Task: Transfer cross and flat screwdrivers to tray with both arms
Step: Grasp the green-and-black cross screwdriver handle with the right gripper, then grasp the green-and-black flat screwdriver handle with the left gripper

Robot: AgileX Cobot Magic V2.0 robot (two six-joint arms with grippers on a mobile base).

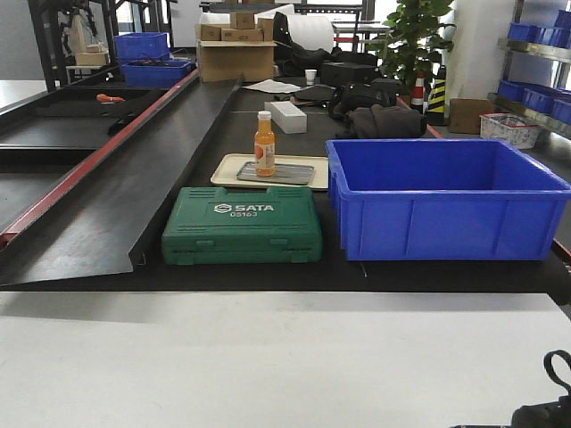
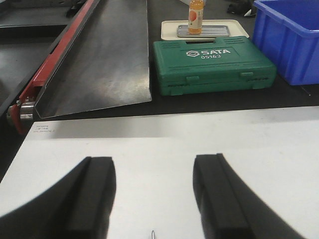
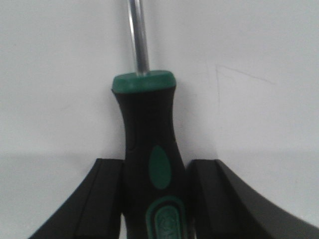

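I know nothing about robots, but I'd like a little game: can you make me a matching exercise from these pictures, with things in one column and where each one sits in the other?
Things:
1. screwdriver
2. orange bottle
3. green case
4. blue bin

Places:
a. stands on the grey tray
b. lies shut in front of the beige tray
c. between the jaws of the right gripper
d. farthest right in the front view

Pairs: 1-c, 2-a, 3-b, 4-d
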